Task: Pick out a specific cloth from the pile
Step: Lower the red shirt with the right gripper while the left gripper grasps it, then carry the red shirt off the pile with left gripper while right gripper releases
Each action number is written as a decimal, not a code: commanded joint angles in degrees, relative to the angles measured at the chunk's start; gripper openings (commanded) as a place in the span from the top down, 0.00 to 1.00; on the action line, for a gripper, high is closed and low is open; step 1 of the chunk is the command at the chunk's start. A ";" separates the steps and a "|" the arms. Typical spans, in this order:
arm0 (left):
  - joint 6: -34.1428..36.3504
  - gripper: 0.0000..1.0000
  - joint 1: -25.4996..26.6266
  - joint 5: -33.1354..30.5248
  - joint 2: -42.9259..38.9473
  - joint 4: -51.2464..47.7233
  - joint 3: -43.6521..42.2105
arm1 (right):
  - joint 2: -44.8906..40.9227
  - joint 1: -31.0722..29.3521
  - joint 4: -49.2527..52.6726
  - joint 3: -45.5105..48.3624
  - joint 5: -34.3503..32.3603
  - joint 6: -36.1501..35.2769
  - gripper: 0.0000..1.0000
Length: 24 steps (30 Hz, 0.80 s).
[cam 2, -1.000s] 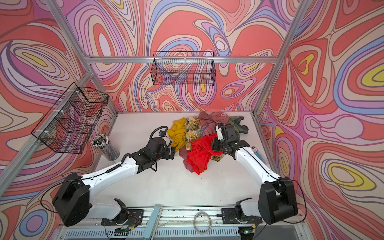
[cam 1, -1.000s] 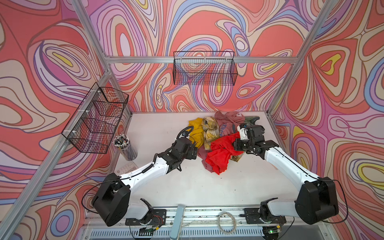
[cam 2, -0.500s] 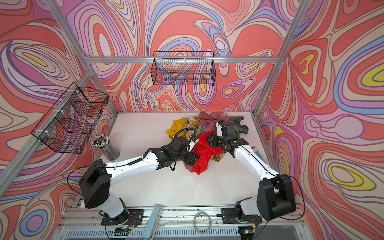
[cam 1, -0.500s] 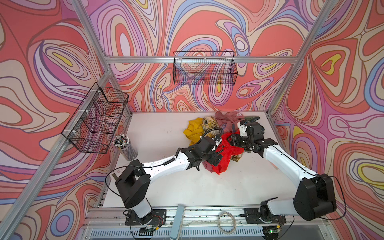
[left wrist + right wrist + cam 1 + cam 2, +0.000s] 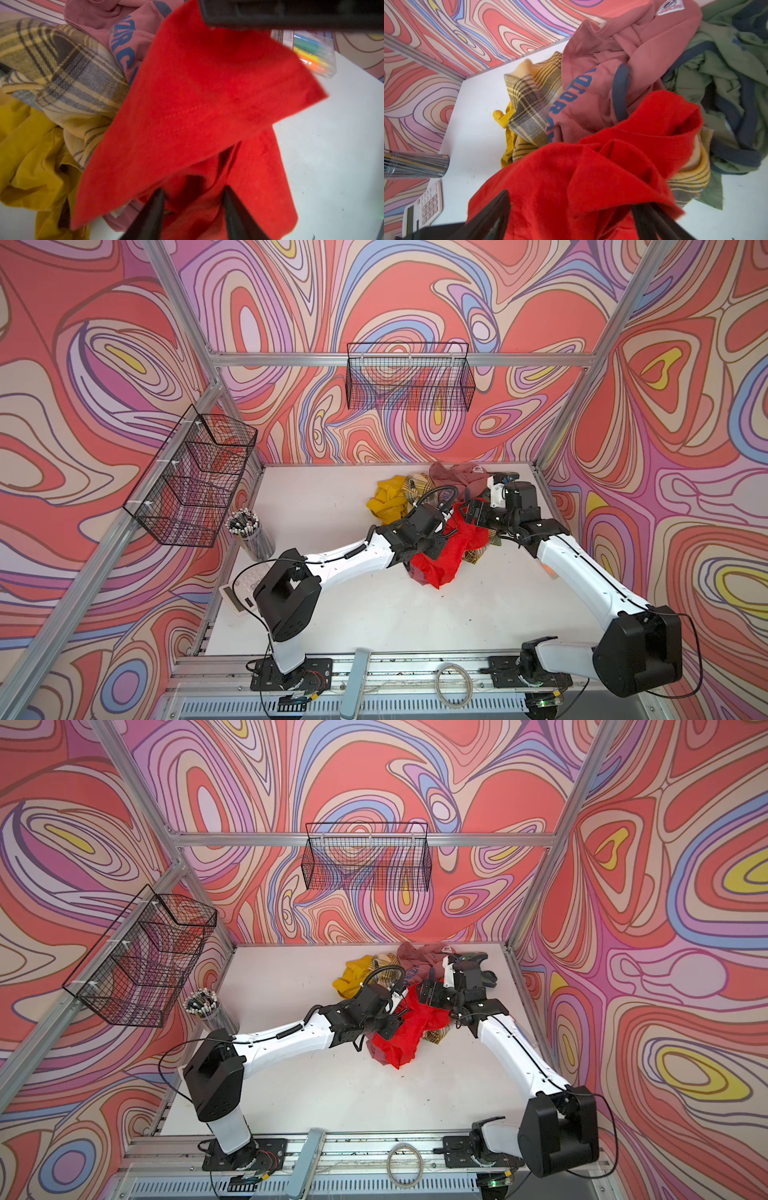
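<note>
at the near edge of the pile [image 5: 409,485], toward the right back corner of the table [image 5: 332,614], the cloth [image 5: 446,549] lies bunched between the two arms. its upper folds rest on the other garments and its lower corner spills onto bare table. the left gripper [image 5: 193,189] is buried in it: in the left wrist view its jaws stand partly apart with red fabric filling the gap, and i cannot tell whether they truly pinch it or only straddle it. the right gripper [image 5: 571,199] is released, jaws spread wide with the cloth slumped across them and nothing clamped. that, i judge, is the weak spot: if the left jaws catch only a thin fold, or none, a lift would let the thin fabric slide out and flop back on the heap. a second hazard is company. the yellow plaid garment [image 5: 691,178] sits tucked inside a red fold in the right wrist view, and a dusty pink piece [image 5: 415,574] peeks from under the red hem in a top view. either could ride along if the pinch goes deep or the pull is quick. the two wrists are also very near each other, so a careless swing could knock them together, and the open right finger could snag the cloth on its way out.
</note>
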State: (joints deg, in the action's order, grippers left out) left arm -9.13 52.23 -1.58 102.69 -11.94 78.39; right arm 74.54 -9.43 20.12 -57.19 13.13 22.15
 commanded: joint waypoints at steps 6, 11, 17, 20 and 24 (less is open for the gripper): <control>-1.42 1.00 0.14 3.26 -4.18 -7.17 4.00 | -2.65 4.86 -2.23 2.33 1.67 1.13 0.02; -2.65 1.00 0.08 1.30 -9.09 -13.57 9.94 | -4.12 5.59 -3.26 3.57 0.12 1.71 0.02; -2.04 1.00 0.08 -5.13 -16.17 -21.00 16.41 | -6.80 5.97 -4.66 4.86 -1.50 2.07 0.01; -1.48 1.00 0.10 -8.18 -18.97 -24.76 20.52 | -7.83 6.00 -4.87 4.85 -1.63 1.67 0.02; 0.39 1.00 0.11 -13.13 -21.73 -29.89 28.36 | -8.32 6.06 -5.13 4.85 -1.51 1.49 0.02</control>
State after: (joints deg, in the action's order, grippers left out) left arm -10.50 52.25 -8.86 82.91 -35.31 101.93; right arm 67.13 -3.70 16.08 -52.84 12.40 23.66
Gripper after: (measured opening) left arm 0.056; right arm 0.984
